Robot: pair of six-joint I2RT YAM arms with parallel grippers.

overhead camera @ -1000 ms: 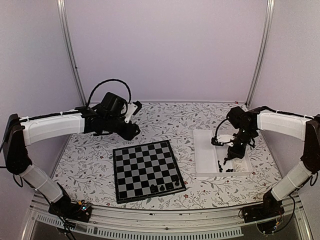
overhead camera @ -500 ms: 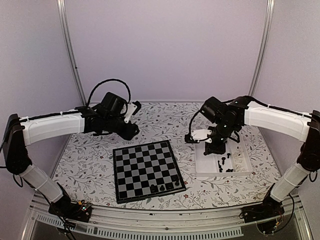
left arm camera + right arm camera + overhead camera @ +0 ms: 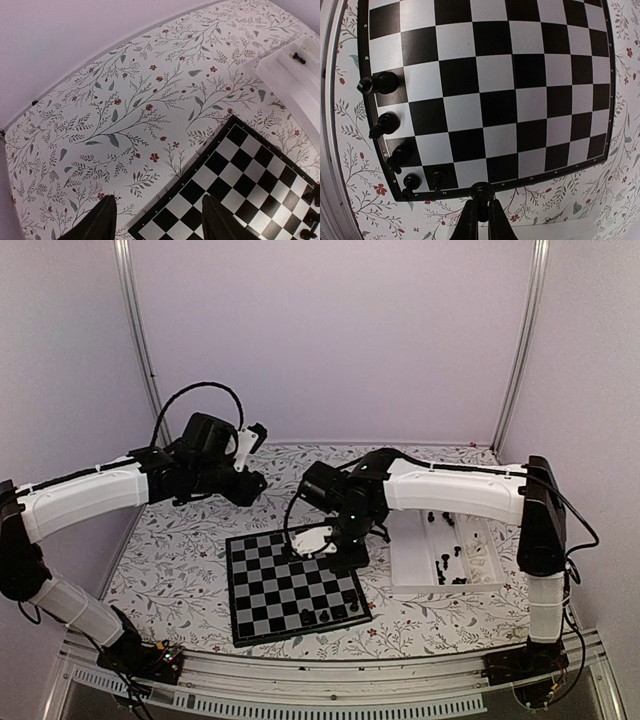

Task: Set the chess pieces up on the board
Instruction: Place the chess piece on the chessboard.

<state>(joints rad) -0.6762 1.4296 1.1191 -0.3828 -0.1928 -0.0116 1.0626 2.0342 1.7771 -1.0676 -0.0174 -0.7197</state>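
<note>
While the right arm stretches leftward across the table, the right gripper hangs at the board's far right edge, clenched on a black piece, possibly a pawn, though only its base and lower body show. Other pieces stand in the board's near right corner; more lie in the tray. The left arm is raised, elbow bent, the left gripper released and bare above the board's far left corner.

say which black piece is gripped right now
The piece pinched in the right fingers, over the board's edge; others sit on squares or in the tray.
</note>
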